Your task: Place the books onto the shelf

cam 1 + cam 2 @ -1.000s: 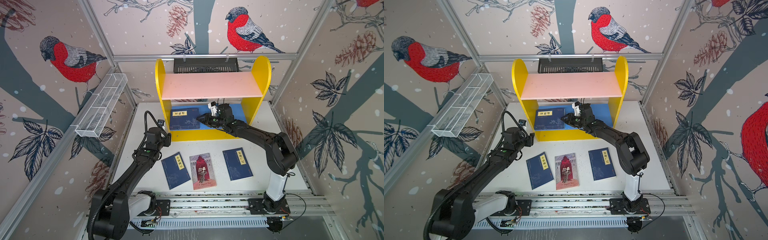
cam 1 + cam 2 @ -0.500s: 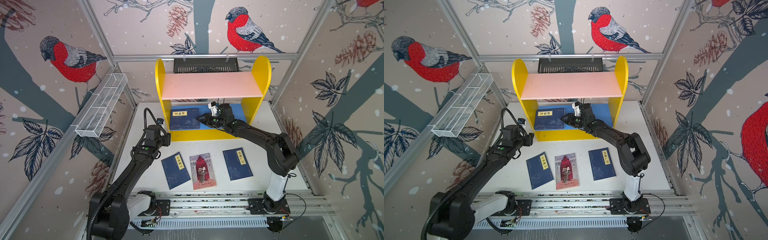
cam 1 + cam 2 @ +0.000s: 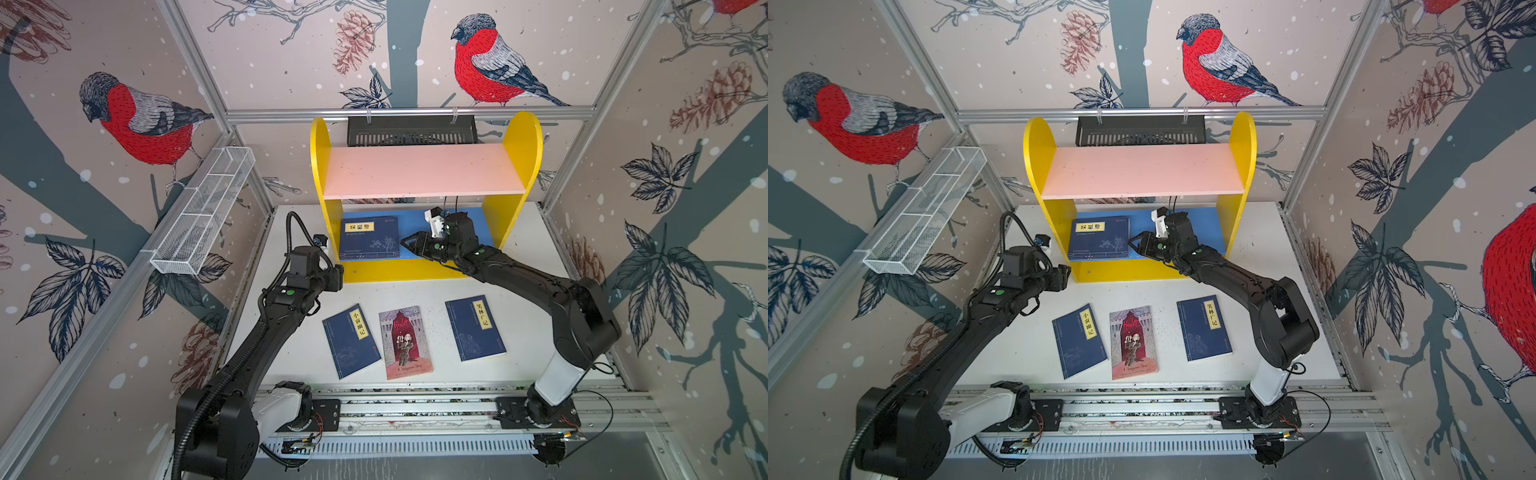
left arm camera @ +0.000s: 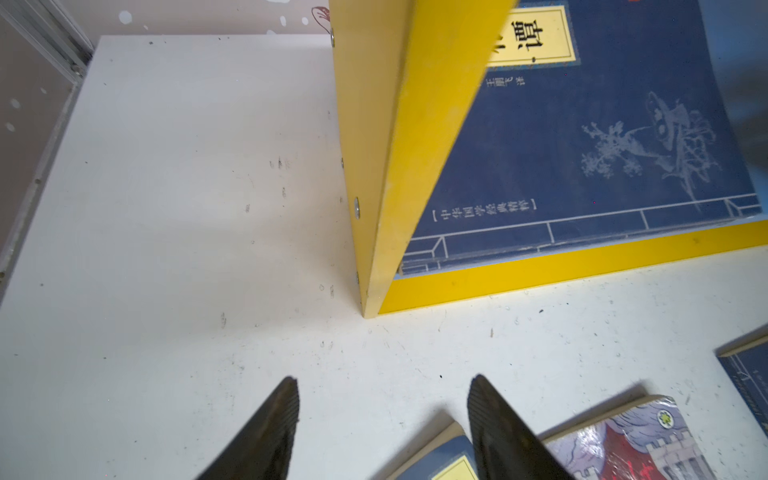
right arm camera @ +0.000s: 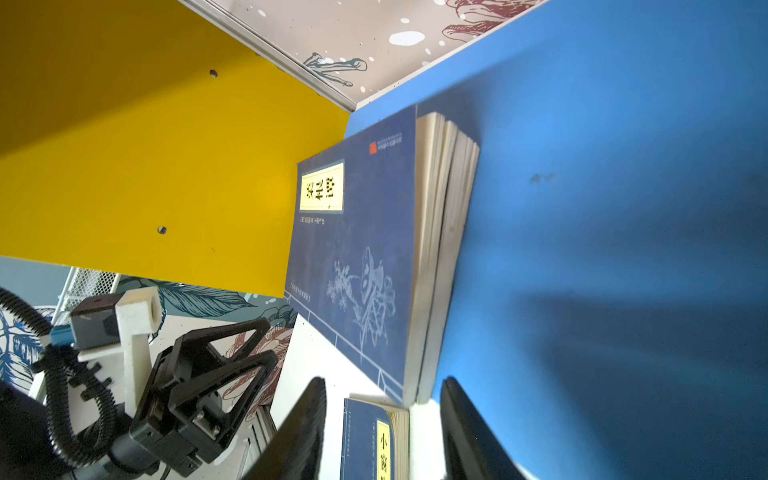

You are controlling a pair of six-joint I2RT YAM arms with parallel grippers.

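- Low inside the shelf (image 3: 521, 141), on the blue lower board (image 3: 411, 224) and hard against the left yellow side panel (image 3: 320, 166): a stack of navy books (image 3: 369, 237), two by the look of the page edges in the right wrist view, lying flat with a yellow title label facing up.
- Just right of that stack, tucked beneath the pink upper board (image 3: 419, 170): the right gripper (image 3: 409, 245), parted partway, aimed at the stack's open edge, with nothing clasped; impossible to tell whether touching the books.
- Off the shelf's front left corner, hovering above the white table (image 3: 532, 232): the left gripper (image 3: 337, 276), spread wide and clasping nothing, with bare tabletop and a corner of a navy book between the fingers in the left wrist view.
- Flat on the table in front of the shelf, in a row and all cover up: a left navy book (image 3: 352, 340), tilted, near the red-and-grey Hamlet (image 3: 405, 343) in the middle, then a right navy book (image 3: 475, 328) set a little apart.
- Behind the shelf, hung on the back rail: a black slotted basket (image 3: 411, 131).
- Along the left wall rail, well clear of both arms: a white wire-mesh tray (image 3: 203, 216).
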